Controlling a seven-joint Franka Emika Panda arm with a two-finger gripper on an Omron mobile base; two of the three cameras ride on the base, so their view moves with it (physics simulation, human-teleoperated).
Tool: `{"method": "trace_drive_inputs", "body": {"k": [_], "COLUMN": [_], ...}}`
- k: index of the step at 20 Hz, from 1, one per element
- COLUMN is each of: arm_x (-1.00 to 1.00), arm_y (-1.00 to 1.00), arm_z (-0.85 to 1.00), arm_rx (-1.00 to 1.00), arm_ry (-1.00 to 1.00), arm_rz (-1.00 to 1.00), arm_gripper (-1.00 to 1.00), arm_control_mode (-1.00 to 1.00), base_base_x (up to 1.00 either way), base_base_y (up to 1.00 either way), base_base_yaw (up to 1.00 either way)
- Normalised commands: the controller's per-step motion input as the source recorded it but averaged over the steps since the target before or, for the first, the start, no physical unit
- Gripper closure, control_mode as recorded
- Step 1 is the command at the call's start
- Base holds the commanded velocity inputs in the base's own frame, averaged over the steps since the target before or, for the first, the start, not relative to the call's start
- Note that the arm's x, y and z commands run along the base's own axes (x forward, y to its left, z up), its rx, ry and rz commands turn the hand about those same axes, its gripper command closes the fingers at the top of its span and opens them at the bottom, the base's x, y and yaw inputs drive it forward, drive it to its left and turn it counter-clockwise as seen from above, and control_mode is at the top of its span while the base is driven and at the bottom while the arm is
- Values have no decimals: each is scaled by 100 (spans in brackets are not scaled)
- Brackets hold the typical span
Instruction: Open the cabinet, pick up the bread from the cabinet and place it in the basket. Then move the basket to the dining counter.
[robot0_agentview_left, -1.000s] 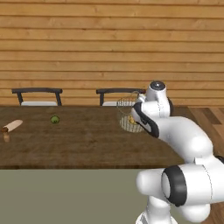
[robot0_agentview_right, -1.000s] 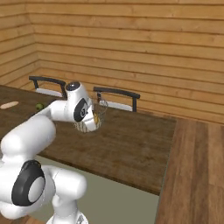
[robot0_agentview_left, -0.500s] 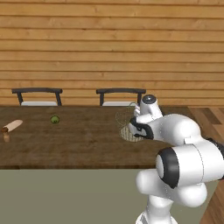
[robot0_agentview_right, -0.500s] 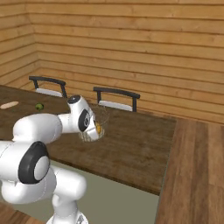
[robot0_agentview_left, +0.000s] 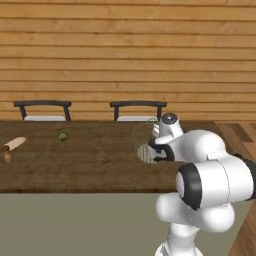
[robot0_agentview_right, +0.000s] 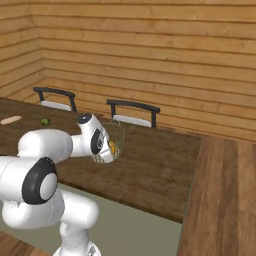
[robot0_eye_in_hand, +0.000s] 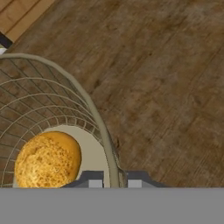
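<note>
My gripper (robot0_eye_in_hand: 112, 180) is shut on the wire rim of the basket (robot0_eye_in_hand: 94, 109), one finger on each side of the rim. The bread (robot0_eye_in_hand: 48, 159), a golden bun, lies on the basket's floor. In the left base view the basket (robot0_agentview_left: 143, 142) hangs from the gripper (robot0_agentview_left: 153, 146) low over the dining counter (robot0_agentview_left: 90, 162), near its right end. The right base view shows the basket (robot0_agentview_right: 118, 135) with the bread (robot0_agentview_right: 113, 147) beside the hand (robot0_agentview_right: 104, 145). I cannot tell whether the basket touches the wood. The cabinet is out of view.
A small green fruit (robot0_agentview_left: 62, 136) and a pale rolling pin (robot0_agentview_left: 12, 144) lie on the counter's left part. Two dark chairs (robot0_agentview_left: 43, 109) (robot0_agentview_left: 138, 109) stand behind it, against a wooden plank wall. The counter ends at the right (robot0_agentview_right: 220, 200).
The arm has folded lower and carried the basket down toward the counter top. The grip on the rim has held, and the bread has stayed inside.
</note>
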Motion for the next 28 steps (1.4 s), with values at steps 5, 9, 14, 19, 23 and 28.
{"method": "trace_drive_inputs", "body": {"k": [5,9,14,19,23,28], "arm_x": [1,0,-12,-31,-37,-48], "arm_y": [0,0,0,0,0,9], "arm_z": [-3,0,36,91,100,86], "arm_rx": [0,0,0,0,1,4], "arm_ry": [0,0,-3,-8,5,4], "arm_rz": [0,0,0,0,0,21], "arm_gripper": [-100,-100,-100,-100,-100,-100], "arm_control_mode": [-100,-100,-100,-100,-100,-100], "base_base_x": [0,0,0,0,0,0], "base_base_y": [0,0,0,0,0,0], "base_base_yaw": [0,0,0,0,0,0]}}
